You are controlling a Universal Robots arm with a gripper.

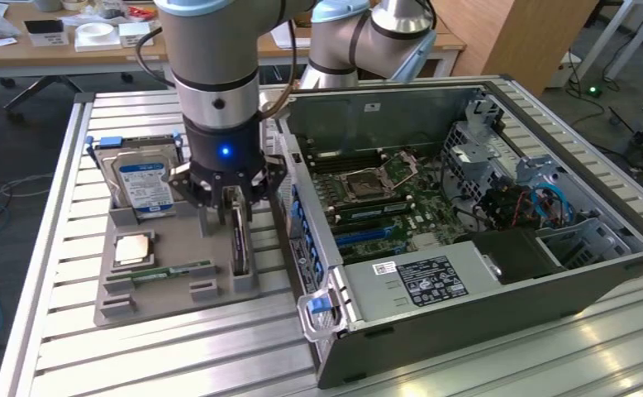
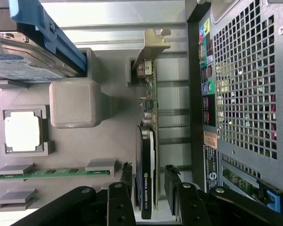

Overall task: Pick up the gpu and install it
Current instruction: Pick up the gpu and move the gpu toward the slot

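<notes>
The gpu [image 2: 147, 155] stands on its long edge in a slot of the grey holder tray [image 2: 108, 141], with its silver end bracket at the far end and its black shroud near me. My gripper [image 2: 148, 181] hangs over the shroud end, open. Its two fingertips [image 2: 126, 175] straddle the card with a small gap on each side. In the exterior view the gripper [image 1: 235, 213] is low over the gpu [image 1: 239, 244], just to the exterior view's left of the open computer case [image 1: 432, 285].
The tray [image 1: 167, 298] also holds a hard drive [image 1: 143, 184] in a blue-railed stand, a processor [image 1: 134, 248] and a green memory stick [image 1: 173, 271]. Inside the case, the motherboard [image 1: 371, 198] lies exposed with blue slots. The case's rear panel [image 2: 245, 94] stands close beside the gpu.
</notes>
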